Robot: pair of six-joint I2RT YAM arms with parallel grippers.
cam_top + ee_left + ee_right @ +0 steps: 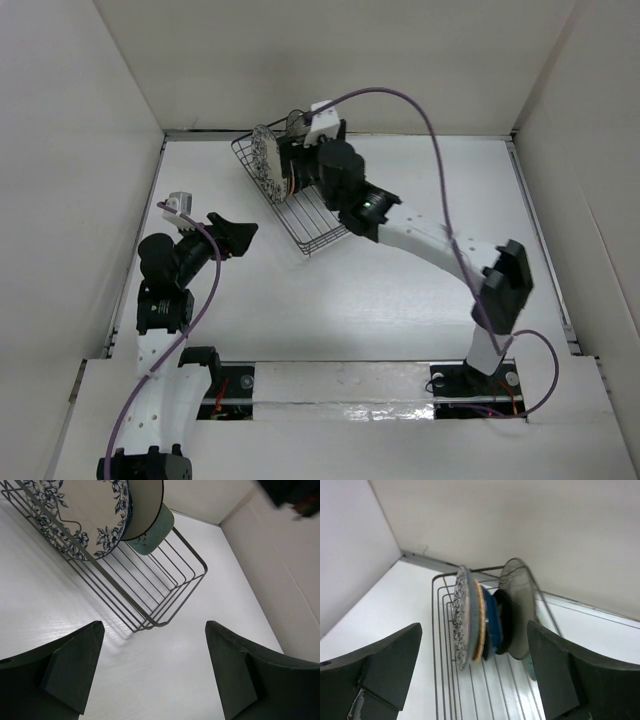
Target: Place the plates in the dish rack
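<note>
The dish rack (312, 228) stands at the back middle of the table. Several plates stand on edge in it. In the right wrist view they run from the blue-and-white patterned plate (462, 615) through tan-orange (479, 625), dark blue (492, 622) and black (504, 625) to a cream round one (520, 605), with a pale green edge (532, 669) behind. My right gripper (475, 667) is open and empty, above the rack (440, 645) just short of the plates; it also shows in the top view (292, 150). My left gripper (155, 672) is open and empty over bare table, near the rack's corner (170, 605).
White walls close in the table at the back and both sides. The rack's near half (320, 215) holds no plates. The right arm (420, 235) stretches diagonally from its base to the rack. The left arm (170, 265) sits at the left.
</note>
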